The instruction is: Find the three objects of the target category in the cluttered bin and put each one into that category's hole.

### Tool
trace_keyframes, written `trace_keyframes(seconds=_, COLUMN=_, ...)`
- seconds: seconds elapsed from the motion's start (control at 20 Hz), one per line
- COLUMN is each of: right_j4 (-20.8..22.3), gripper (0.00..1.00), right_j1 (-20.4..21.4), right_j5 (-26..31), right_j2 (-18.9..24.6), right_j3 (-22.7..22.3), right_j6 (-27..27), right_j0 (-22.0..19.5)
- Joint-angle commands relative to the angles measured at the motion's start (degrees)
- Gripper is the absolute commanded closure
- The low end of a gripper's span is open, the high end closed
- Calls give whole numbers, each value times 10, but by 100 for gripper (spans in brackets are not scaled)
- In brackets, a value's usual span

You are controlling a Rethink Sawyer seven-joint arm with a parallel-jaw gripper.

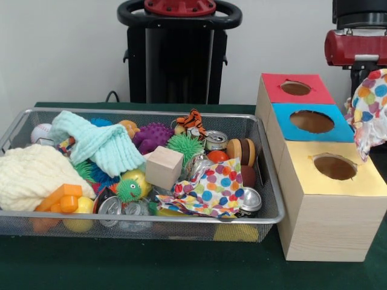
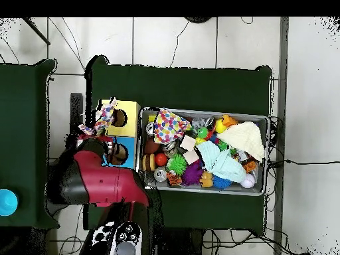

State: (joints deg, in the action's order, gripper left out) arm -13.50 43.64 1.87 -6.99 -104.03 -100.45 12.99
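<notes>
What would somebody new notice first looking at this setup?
Probably the wire mesh bin, heaped with toys, cans and knitted cloths, with a polka-dot cloth lying near its front right. Next, the row of wooden boxes with red, blue and yellow tops beside it, and another dotted cloth hanging from the arm by the yellow-surrounded hole.

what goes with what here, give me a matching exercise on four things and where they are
Things:
1. polka-dot cloth
2. second polka-dot cloth
3. mint-green knitted cloth
4. yellow-surrounded hole

Places:
A. on the wooden box nearest the camera in the front view
B. hanging at the right edge of the front view, beside the boxes
C. in the wire bin, left of the wooden cube
D. in the wire bin, right of the wooden cube

Pairs: 1-D, 2-B, 3-C, 4-A
</notes>
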Motion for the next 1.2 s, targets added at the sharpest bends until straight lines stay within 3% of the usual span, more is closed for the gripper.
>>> trace_keyframes(seconds=0.05, right_j4=53, gripper=100, right_j1=9, right_j5=138, right_j2=44, right_j3=11, right_j6=6, right_j0=-39)
trace_keyframes(seconds=0.3, right_j4=56, gripper=100, right_j1=-25, right_j5=151, right_j2=35, right_j3=57, right_j6=-6, right_j0=-29)
trace_keyframes(seconds=0.6, right_j4=54, gripper=100, right_j1=-90, right_j5=187, right_j2=32, right_j3=156, right_j6=-22, right_j0=-23)
trace_keyframes(seconds=1.2, right_j4=57, gripper=100, right_j1=-138, right_j5=209, right_j2=20, right_j3=230, right_j6=-38, right_j0=-11)
